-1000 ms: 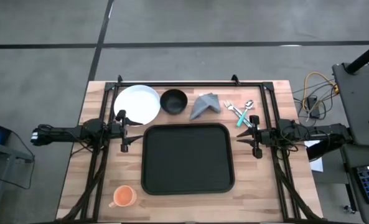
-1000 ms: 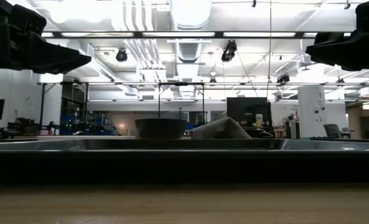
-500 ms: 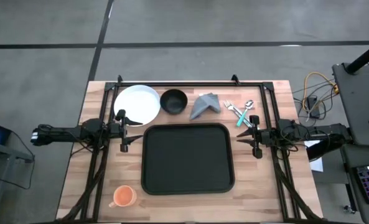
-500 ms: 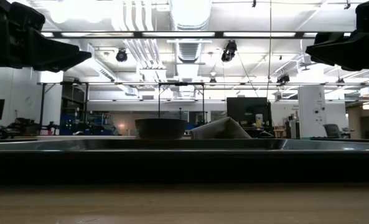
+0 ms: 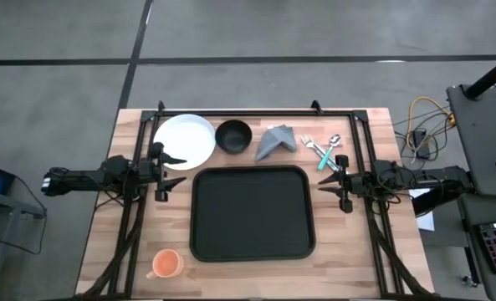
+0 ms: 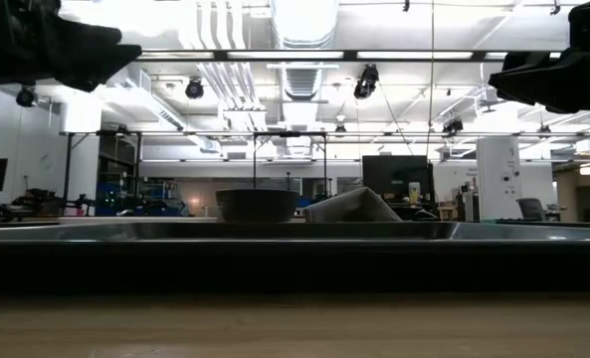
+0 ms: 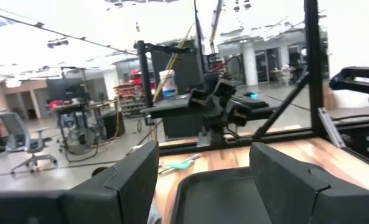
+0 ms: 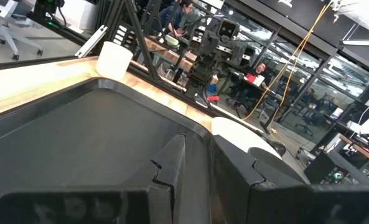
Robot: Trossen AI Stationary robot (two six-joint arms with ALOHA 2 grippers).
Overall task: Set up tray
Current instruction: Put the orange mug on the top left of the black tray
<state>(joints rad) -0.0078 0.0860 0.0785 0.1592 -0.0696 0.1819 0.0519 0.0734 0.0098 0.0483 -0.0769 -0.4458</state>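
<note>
**Getting ready to fill the big black tray**

Starting at the left side of the table, the left gripper (image 5: 161, 162) hangs in the air beside the white plate (image 5: 185, 140). Its fingers (image 7: 125, 186) are spread wide apart and hold nothing. Down near the front corner sits a small orange cup (image 5: 166, 264).

Next comes the tray (image 5: 252, 212). It lies flat in the middle of the table, between the two arms, and nothing is on it yet. It looks stiff and hard, so it should not bend. It looks smooth too, so things may slide on it. The low rim (image 5: 195, 213) is the best place to grab it, if it has to move at all. It is big, so one grip on one side could make it tip.

Behind the tray, in a row, are the white plate, a black bowl (image 5: 233, 136), a folded grey napkin (image 5: 276, 141) and some forks and spoons (image 5: 322, 150). The plate and bowl could break if dropped. The napkin is soft and floppy.

On the right, the right gripper (image 5: 344, 183) hangs just beside the tray's right edge. Its fingers (image 8: 234, 180) are nearly closed, with only a thin gap, and they hold nothing.
</note>
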